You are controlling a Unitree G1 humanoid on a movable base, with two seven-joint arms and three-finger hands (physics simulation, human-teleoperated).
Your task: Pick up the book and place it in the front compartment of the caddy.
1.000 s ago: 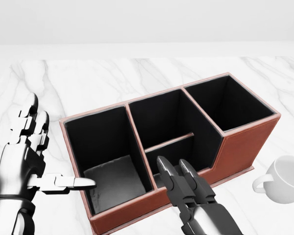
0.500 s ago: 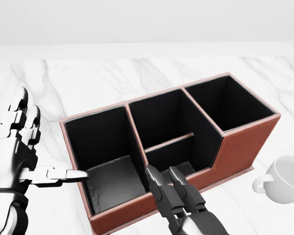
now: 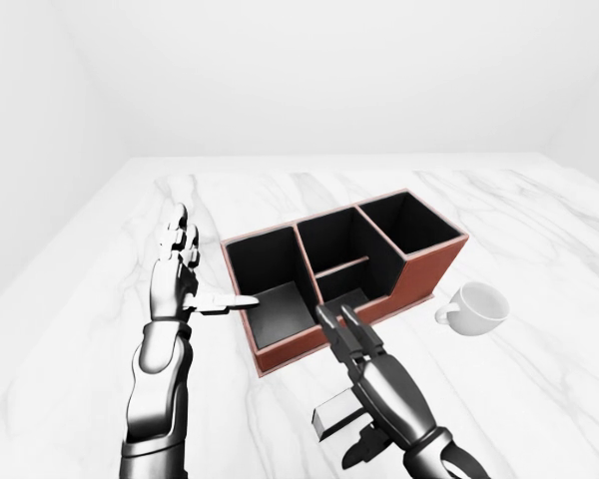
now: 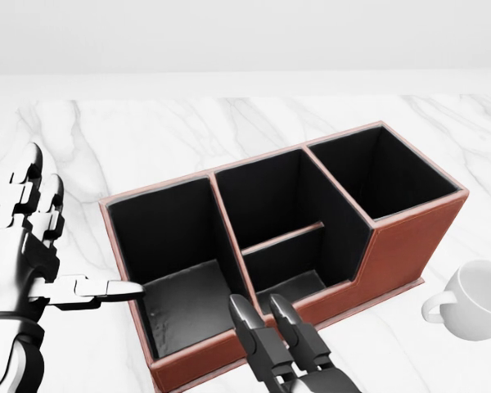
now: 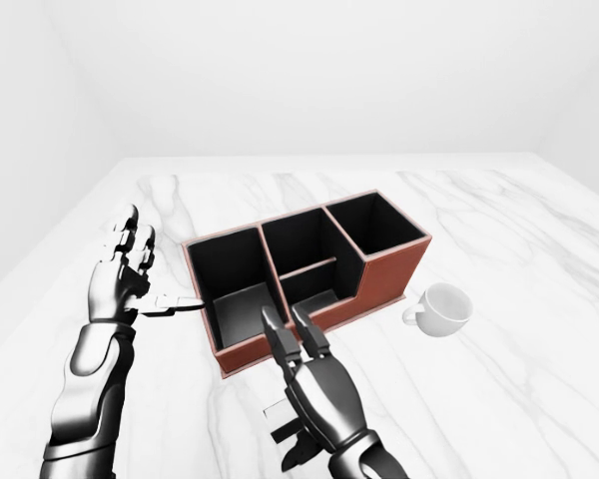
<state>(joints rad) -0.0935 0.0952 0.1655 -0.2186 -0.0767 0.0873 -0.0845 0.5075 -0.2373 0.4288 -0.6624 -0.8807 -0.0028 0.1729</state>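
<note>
- reddish-brown leather caddy with black lining [image 4: 409,246] stands on the white marble counter [image 4: 229,131], set at a slant in the head view; it has four compartments: a large one at the left, a middle section split by a low divider into two, and one at the right.
- a white flat book lies on the counter in front of the caddy, by the right hand; cover detail cannot be made out.
- left hand [image 4: 33,254] hangs just left of the caddy, fingers spread wide and upright, thumb pointing at the caddy's left wall; it holds nothing.
- right hand [image 3: 364,364] is below the caddy's near wall, fingers straight and extended, empty.
- white ceramic mug [image 4: 475,299] sits on the counter right of the caddy, apart from it.
- against the frame one second ago: the right hand has drawn back toward the bottom edge of the head view, clear of the middle compartment; the left hand has shifted slightly left; caddy and mug unchanged.
</note>
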